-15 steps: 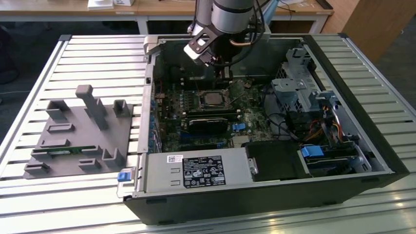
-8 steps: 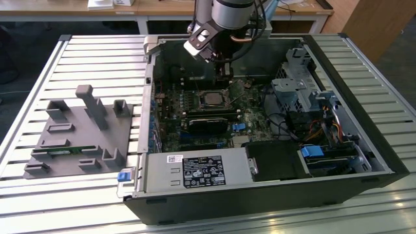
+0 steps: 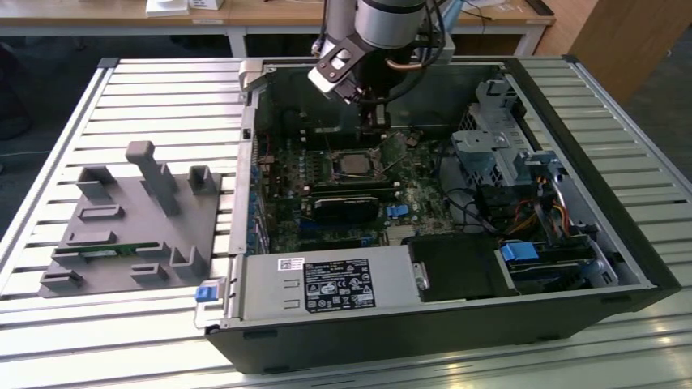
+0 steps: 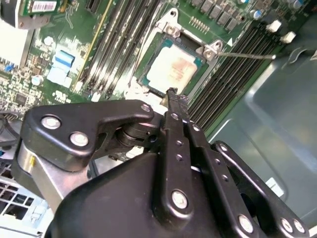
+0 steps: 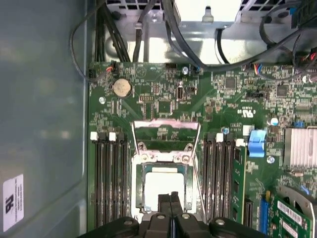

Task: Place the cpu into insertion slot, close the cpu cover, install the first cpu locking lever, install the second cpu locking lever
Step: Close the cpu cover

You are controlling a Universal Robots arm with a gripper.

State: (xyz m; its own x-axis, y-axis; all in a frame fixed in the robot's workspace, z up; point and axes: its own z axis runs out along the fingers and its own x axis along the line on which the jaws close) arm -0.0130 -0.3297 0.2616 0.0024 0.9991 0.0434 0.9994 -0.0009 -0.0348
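The cpu (image 5: 161,184) lies flat in the insertion slot (image 5: 139,191), its pale metal top (image 4: 171,69) facing up. The same socket (image 3: 352,164) sits mid-board in the open computer case. The cpu cover (image 5: 166,123) stands swung open at the slot's far edge, green board showing through its window. A thin locking lever (image 4: 247,55) sticks out unlatched from the slot's corner, and another wire lever (image 5: 196,181) runs along the slot's side. My gripper (image 5: 170,198) hovers just above the cpu's near edge, fingers shut together with nothing between them (image 4: 172,92).
Black memory slots (image 5: 106,178) flank the socket on both sides. Cables and a drive cage (image 3: 497,154) fill the case at the exterior view's right. A power supply (image 3: 324,284) sits at the front. A grey fixture tray (image 3: 130,219) rests on the slatted table.
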